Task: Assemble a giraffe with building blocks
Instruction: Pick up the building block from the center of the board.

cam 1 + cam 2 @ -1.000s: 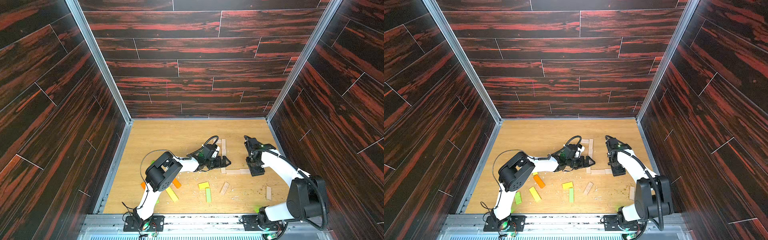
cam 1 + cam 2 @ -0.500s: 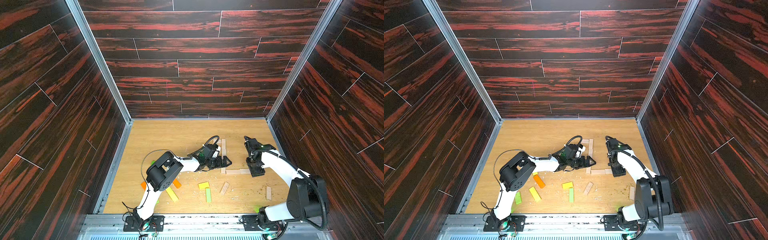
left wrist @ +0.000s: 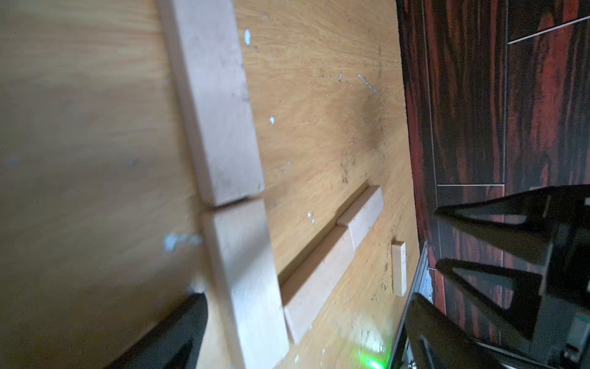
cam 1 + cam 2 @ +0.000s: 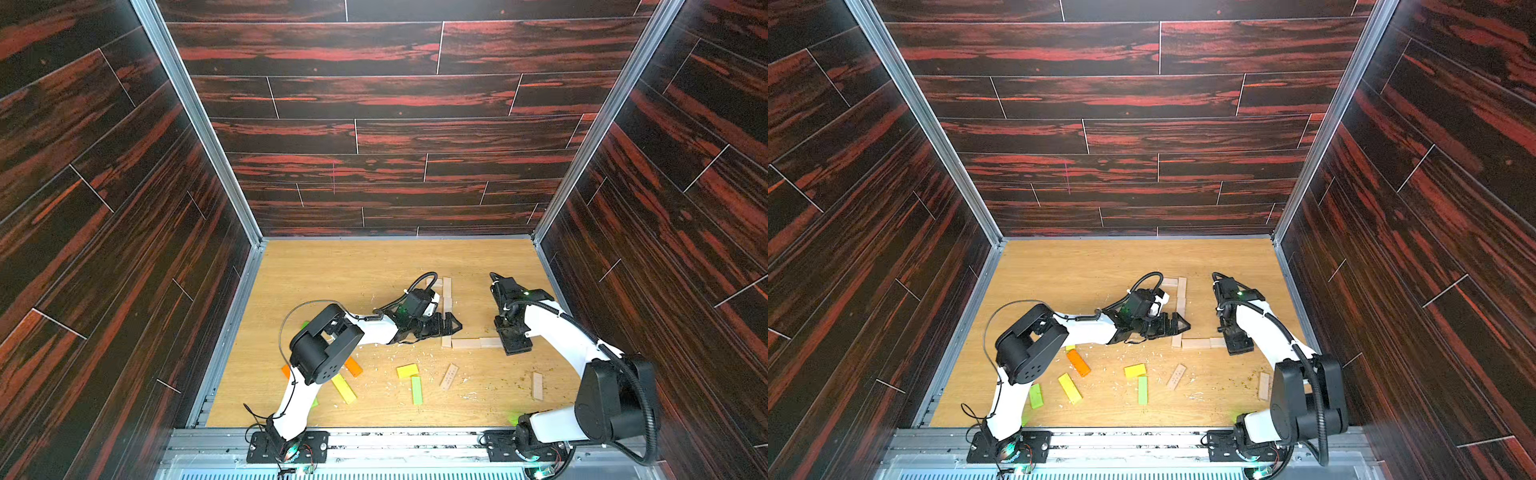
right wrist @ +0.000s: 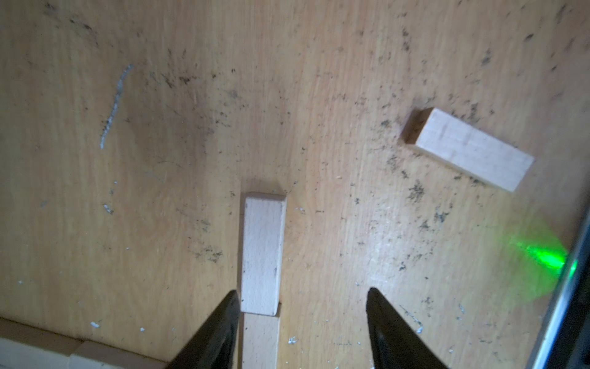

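Giraffe half laid — neck and body flat on the tabletop (image 4: 353,270).
The left gripper (image 4: 453,325), jaws wide apart, straddles the neck column (image 4: 446,291); the right gripper (image 4: 514,344), jaws apart and empty, sits over the body row (image 4: 467,343). Next probably legs — fetch a loose plank (image 4: 449,376).

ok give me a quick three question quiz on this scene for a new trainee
1. True or false: the left hand is clamped on an orange block.
2. The L-shaped row is made of: A pale wood blocks, B green blocks, C yellow blocks.
3. Fill in: the short yellow block lies beside a ___ block.
Key: 1 false, it is open and empty; 2 A; 3 green block.
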`<control>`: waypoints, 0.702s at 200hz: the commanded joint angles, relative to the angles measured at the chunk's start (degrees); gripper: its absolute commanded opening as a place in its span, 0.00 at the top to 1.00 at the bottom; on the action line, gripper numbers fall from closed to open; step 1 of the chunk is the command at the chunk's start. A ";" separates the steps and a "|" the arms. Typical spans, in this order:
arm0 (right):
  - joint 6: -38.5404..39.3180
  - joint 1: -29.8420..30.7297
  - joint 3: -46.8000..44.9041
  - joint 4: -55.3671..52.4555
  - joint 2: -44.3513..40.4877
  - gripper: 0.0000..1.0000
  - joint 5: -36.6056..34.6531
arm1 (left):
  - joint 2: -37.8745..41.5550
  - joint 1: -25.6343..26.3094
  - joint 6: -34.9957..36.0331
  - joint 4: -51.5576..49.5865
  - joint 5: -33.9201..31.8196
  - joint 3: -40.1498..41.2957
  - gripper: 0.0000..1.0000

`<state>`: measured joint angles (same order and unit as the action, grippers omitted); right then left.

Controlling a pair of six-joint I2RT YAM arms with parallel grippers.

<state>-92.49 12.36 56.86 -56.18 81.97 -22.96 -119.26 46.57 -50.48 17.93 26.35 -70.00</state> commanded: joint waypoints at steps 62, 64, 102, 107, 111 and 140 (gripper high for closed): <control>10.18 -9.73 -4.07 -4.99 -13.46 0.35 -0.34 | 24.21 0.02 8.65 -14.12 -5.86 8.96 0.00; 10.83 -10.23 -4.33 -4.94 -13.96 0.35 -0.16 | 24.59 0.02 9.19 -14.74 -6.09 9.10 0.00; 22.49 -20.75 -8.52 -2.87 -23.16 0.34 6.09 | 30.13 0.03 14.70 -20.84 -10.24 13.52 0.00; 24.03 -21.76 -8.96 -2.40 -24.00 0.34 7.09 | 30.73 0.07 15.30 -21.32 -10.86 14.07 0.00; 25.04 -22.87 -9.25 -2.00 -24.65 0.33 7.83 | 31.08 0.02 15.72 -21.73 -11.25 14.44 0.00; 29.14 -28.24 -11.59 -1.21 -26.10 0.33 12.58 | 32.48 -0.37 17.51 -21.75 -13.59 17.42 0.00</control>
<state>-69.78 -12.69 47.29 -57.56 56.47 -15.77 -89.27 46.57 -36.73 -0.78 16.12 -54.81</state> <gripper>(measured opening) 0.670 0.998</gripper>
